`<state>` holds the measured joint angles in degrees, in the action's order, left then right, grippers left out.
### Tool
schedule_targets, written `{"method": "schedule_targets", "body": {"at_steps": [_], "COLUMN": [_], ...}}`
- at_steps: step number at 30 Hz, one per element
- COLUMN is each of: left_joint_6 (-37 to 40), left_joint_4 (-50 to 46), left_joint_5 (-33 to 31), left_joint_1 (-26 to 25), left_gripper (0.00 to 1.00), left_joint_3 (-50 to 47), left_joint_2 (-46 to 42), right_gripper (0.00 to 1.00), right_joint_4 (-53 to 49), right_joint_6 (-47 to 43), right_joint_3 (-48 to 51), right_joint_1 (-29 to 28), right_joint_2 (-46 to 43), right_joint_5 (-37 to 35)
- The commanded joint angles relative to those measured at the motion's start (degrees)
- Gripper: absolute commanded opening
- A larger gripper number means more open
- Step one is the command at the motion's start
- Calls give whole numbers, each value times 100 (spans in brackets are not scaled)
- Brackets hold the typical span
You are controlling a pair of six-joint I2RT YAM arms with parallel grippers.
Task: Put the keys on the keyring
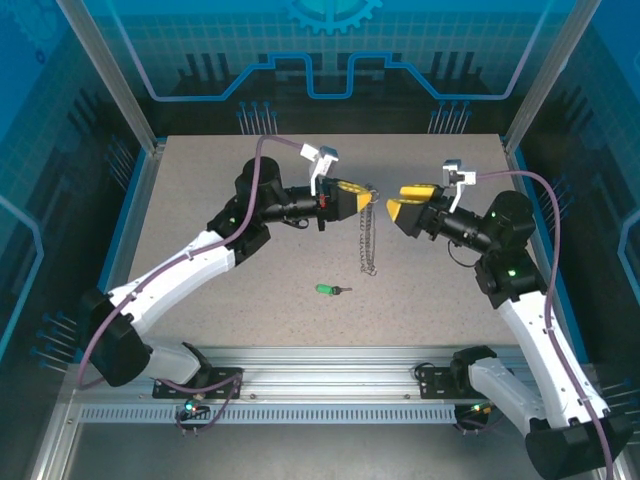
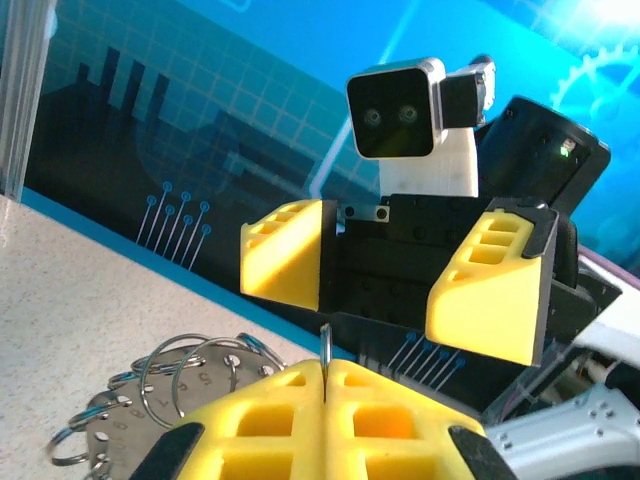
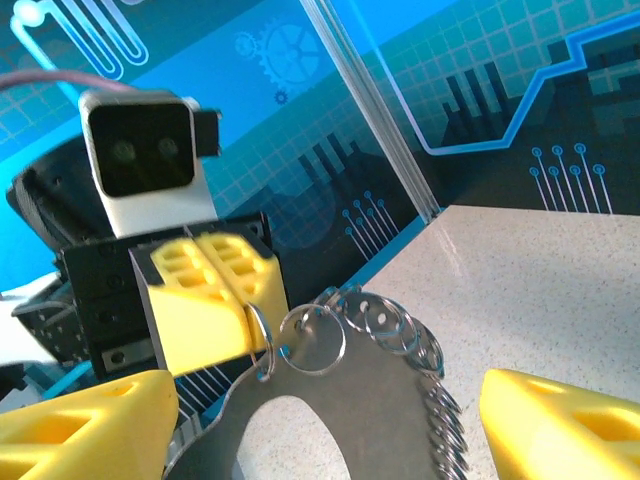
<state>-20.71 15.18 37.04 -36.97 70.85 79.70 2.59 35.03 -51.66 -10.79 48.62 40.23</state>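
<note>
**Left pincer grips keyring while green key lies loose on the surface**

The left pincer [image 1: 362, 195] has its yellow fingers pressed together. They pinch a thin silvery ring at the edge of the keyring [image 3: 370, 400], a dark grey curved metal band with a row of small silvery split rings [image 3: 400, 335] along its rim. From above, the keyring reaches from the left pincer's tip back towards the arm bases.

The right pincer [image 1: 397, 199] faces the left one, tip to tip and just beside it. Its yellow fingers are spread wide, with the keyring's band between them in its own wrist view.

The tiny key [image 1: 327, 290], with a bright green plastic head and a short metal blade, lies flat on the speckled beige surface [image 1: 420, 300]. It sits on the near side of the left pincer, apart from both pincers and just beside the keyring's lower end.
</note>
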Motion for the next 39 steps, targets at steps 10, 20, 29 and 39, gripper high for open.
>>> {"method": "schedule_targets", "body": {"at_steps": [10, 20, 29, 39], "left_joint_6": [2363, 2765, 2802, 2808], "left_joint_4": [-3485, -4273, -4339, -4306], "left_joint_5": [741, 831, 840, 856], "left_joint_1": [67, 67, 67, 64], "left_gripper": [0, 0, 0, 0], "left_joint_3": [1810, 2248, 2324, 2357], "left_joint_2": [181, 474, 545, 590], "right_gripper": [64, 48, 40, 28], "right_joint_4": [-330, -46, 153, 230], "right_joint_6": [-373, -347, -347, -411], "right_joint_3": [-135, -288, -323, -314], "right_joint_1": [68, -180, -494, -670], "right_joint_2": [-222, 109, 388, 600], "right_joint_5": [1040, 1180, 1071, 969]}}
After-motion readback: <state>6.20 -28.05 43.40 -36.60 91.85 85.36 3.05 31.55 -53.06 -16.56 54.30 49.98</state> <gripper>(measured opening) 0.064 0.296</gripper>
